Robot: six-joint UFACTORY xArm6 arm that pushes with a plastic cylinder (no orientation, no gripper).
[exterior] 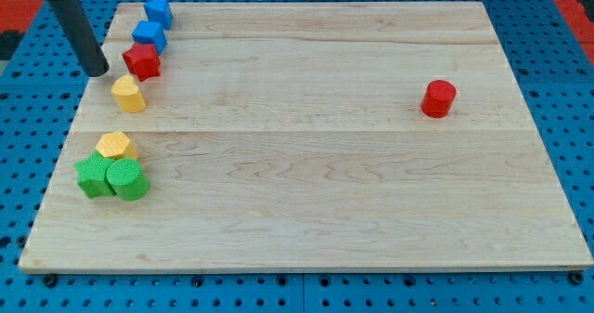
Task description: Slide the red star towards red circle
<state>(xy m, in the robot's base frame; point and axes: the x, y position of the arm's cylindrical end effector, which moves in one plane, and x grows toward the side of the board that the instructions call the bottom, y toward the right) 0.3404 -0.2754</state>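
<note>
The red star [142,61] lies near the board's left edge, below two blue blocks. The red circle [438,98] stands far off at the view's right. My tip [96,71] is at the board's left edge, just left of the red star with a small gap between them. The rod leans up to the view's top left.
Two blue blocks [158,11] [148,35] sit above the red star. A yellow block [129,95] lies just below it. Further down are another yellow block [114,145] and two green blocks [92,177] [127,179]. The wooden board [316,192] rests on a blue pegboard.
</note>
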